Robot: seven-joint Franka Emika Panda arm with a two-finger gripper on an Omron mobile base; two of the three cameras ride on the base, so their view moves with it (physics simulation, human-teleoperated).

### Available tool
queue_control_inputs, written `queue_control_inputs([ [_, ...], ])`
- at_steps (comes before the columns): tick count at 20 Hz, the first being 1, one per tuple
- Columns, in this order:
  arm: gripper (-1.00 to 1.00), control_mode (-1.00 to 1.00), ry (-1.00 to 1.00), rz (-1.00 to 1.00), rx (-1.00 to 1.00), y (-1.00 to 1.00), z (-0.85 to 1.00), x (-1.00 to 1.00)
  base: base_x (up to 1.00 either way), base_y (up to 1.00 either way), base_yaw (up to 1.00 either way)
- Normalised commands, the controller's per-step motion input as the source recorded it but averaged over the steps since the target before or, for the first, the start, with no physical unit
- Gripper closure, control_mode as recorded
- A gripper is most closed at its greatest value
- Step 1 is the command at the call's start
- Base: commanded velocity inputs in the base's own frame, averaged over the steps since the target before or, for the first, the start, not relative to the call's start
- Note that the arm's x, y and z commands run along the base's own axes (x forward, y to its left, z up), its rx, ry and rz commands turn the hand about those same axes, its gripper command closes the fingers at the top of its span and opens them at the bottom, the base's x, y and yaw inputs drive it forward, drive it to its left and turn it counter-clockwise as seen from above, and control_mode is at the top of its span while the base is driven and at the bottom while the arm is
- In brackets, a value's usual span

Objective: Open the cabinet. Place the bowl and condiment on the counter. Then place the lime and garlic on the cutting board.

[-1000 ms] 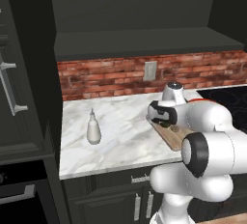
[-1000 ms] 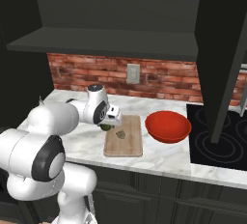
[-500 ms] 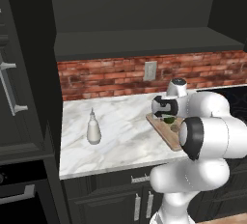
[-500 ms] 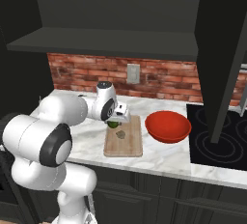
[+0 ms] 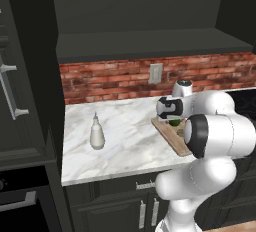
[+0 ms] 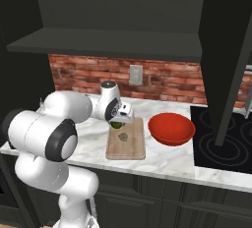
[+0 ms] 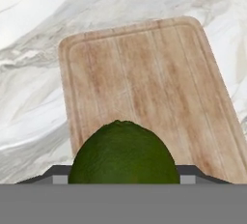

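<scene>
My gripper (image 6: 117,122) is shut on the dark green lime (image 6: 116,125), holding it just above the back left part of the wooden cutting board (image 6: 130,149). In the hand view the lime (image 7: 124,154) bulges up between the fingertips, with the cutting board (image 7: 144,83) stretching beyond it. The small brownish garlic (image 6: 123,136) lies on the board. To the board's right, the red bowl (image 6: 171,128) sits on the marble counter (image 6: 167,161). The white condiment bottle (image 5: 96,133) stands on the counter (image 5: 125,148) at the left. The cabinet (image 6: 108,45) is open, with its shelf bare.
The open cabinet door (image 6: 224,50) hangs out over the black stovetop (image 6: 221,146) at the right. A brick backsplash with a wall outlet (image 6: 135,74) runs behind the counter. A tall dark side cabinet (image 5: 20,101) stands at the left.
The gripper has carried the lime rightwards from the board's left edge to over the board. Bowl, bottle and garlic have stayed put.
</scene>
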Motion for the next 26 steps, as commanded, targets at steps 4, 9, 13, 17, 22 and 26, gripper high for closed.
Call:
queue_control_inputs([
  [4,1.0,-1.0,0.0,0.0,0.0,-0.13,-0.09,0.0,0.0,0.0,0.0],
  [9,1.0,-1.0,0.0,0.0,0.0,-0.15,-0.14,0.02,0.0,0.0,0.0],
  [13,1.0,-1.0,0.0,0.0,0.0,-0.19,-0.12,0.08,0.0,0.0,0.0],
  [17,1.0,-1.0,0.0,0.0,0.0,-0.13,-0.11,0.09,0.0,0.0,0.0],
  [22,1.0,-1.0,0.0,0.0,0.0,-0.01,-0.1,0.13,0.0,0.0,0.0],
  [26,1.0,-1.0,0.0,0.0,0.0,0.0,-0.11,0.15,0.0,0.0,0.0],
])
